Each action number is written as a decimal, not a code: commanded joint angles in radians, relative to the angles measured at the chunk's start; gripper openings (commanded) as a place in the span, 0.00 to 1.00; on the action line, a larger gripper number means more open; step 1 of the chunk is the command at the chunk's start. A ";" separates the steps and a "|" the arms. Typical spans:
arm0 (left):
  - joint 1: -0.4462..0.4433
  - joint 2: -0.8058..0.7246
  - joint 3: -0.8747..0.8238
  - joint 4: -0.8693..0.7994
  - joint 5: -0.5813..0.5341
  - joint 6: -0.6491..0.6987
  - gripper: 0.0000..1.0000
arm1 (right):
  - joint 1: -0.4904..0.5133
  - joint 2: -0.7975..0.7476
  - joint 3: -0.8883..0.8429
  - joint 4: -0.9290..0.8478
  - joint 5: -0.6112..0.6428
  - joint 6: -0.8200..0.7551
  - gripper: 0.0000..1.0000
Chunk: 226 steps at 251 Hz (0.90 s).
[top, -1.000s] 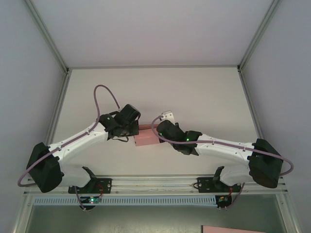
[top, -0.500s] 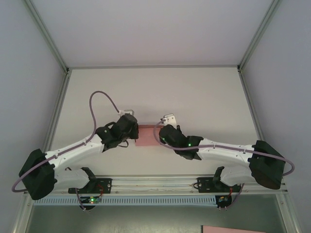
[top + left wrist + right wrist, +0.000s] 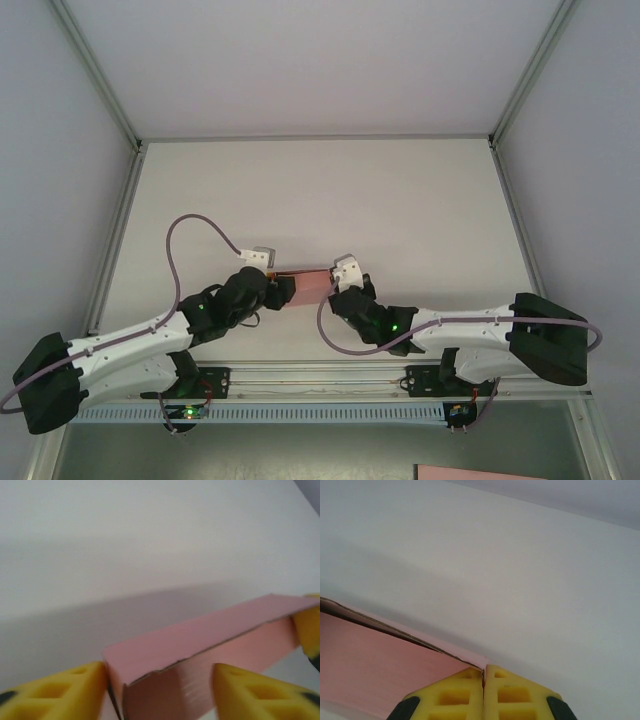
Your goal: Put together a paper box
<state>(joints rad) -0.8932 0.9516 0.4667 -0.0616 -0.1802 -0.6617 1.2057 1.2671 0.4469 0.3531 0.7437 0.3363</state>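
The paper box [image 3: 305, 284] is a small pink carton held just above the white table [image 3: 400, 200], between the two wrists. My right gripper [image 3: 336, 284] is shut on a thin edge at the box's right end. The right wrist view shows the yellow pads [image 3: 470, 692] pressed together on that pink edge, with the box [image 3: 380, 670] stretching off to the left. My left gripper [image 3: 281, 291] stands open at the box's left end. In the left wrist view its yellow fingers [image 3: 55, 692] are spread to either side of the box [image 3: 200, 630], whose front flap edge looks slightly torn.
Grey enclosure walls and metal posts border the table on three sides. An aluminium rail [image 3: 320, 378] with the arm bases runs along the near edge. Purple cables [image 3: 195, 235] loop above each forearm. Another pink sheet [image 3: 480, 472] lies below the rail at the bottom right.
Both wrists have drawn back toward the near edge and turned inward. The box still shows its broad pink face. The left gripper's jaws have opened; the right stays shut.
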 commanded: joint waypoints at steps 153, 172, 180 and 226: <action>0.122 0.119 0.326 -0.377 0.033 -0.352 1.00 | 0.018 0.050 0.022 -0.116 0.312 0.132 0.00; 0.175 0.156 0.297 -0.296 0.113 -0.417 1.00 | 0.008 0.065 0.035 -0.113 0.309 0.146 0.00; 0.193 0.177 0.287 -0.259 0.137 -0.433 1.00 | 0.005 0.072 0.039 -0.107 0.302 0.148 0.00; 0.217 0.249 0.264 -0.137 0.211 -0.487 1.00 | -0.012 0.112 0.072 -0.155 0.271 0.187 0.00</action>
<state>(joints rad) -0.6849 1.1790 0.7544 -0.3115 -0.0391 -1.0664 1.2083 1.3495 0.4881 0.2764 1.0058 0.4763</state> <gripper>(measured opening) 0.999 0.049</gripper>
